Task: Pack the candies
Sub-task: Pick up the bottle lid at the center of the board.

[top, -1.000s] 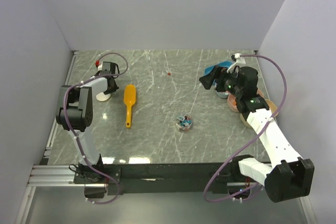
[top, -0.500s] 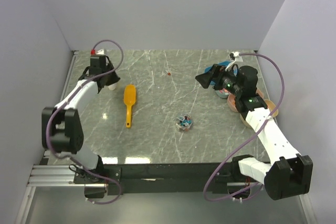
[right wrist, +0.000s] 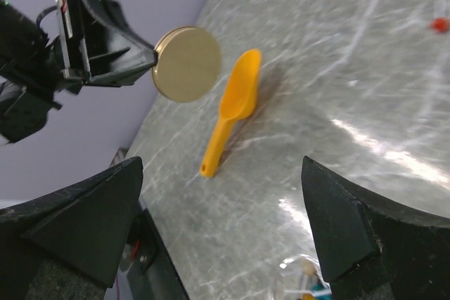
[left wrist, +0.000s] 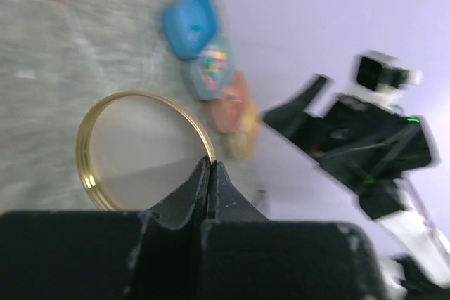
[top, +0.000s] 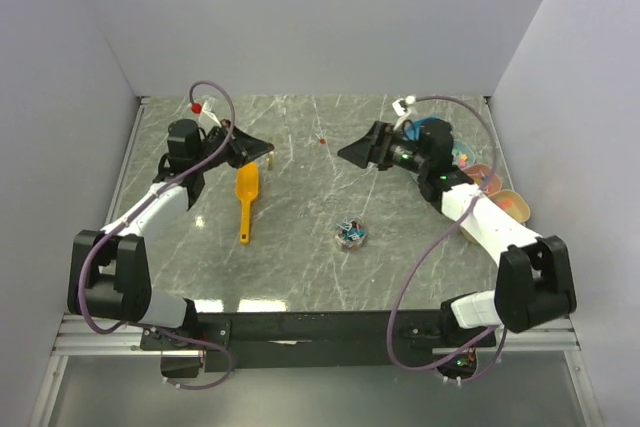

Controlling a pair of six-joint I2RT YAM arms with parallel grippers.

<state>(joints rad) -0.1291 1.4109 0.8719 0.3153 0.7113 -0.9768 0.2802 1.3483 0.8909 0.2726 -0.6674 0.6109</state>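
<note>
**Candies (top: 350,235) not packed yet; left tool carrying a gold tin piece**

Left tool (left wrist: 209,166): clamped shut on the rim of a round gold tin piece (left wrist: 140,145). Lid or shallow base, you cannot tell which. It is held on edge, off the tabletop (top: 300,267), over the far left.

Right tool (top: 358,150): spread wide and empty, raised over the far middle and pointing toward the left one.

Candies: a small heap of blue and dark wrappers with bits of red and white. It sits on the tabletop near the centre, toward the arm bases, well apart from both tools. Nothing touches it.

Orange scoop (top: 246,202): flat on the tabletop at left, just nearer the bases than the gold piece, untouched.

Far right: a blue container (top: 435,132) and bowls (top: 480,175) of other sweets. One small red bit (top: 321,140) lies alone at the far middle.

Progress, as you can judge it: early.
- Done: only the gold piece is in hand.
- Left: no candy has been scooped or lifted, and sweets still sit in the bowls at far right. Moving the heap and any closing up remain.
</note>
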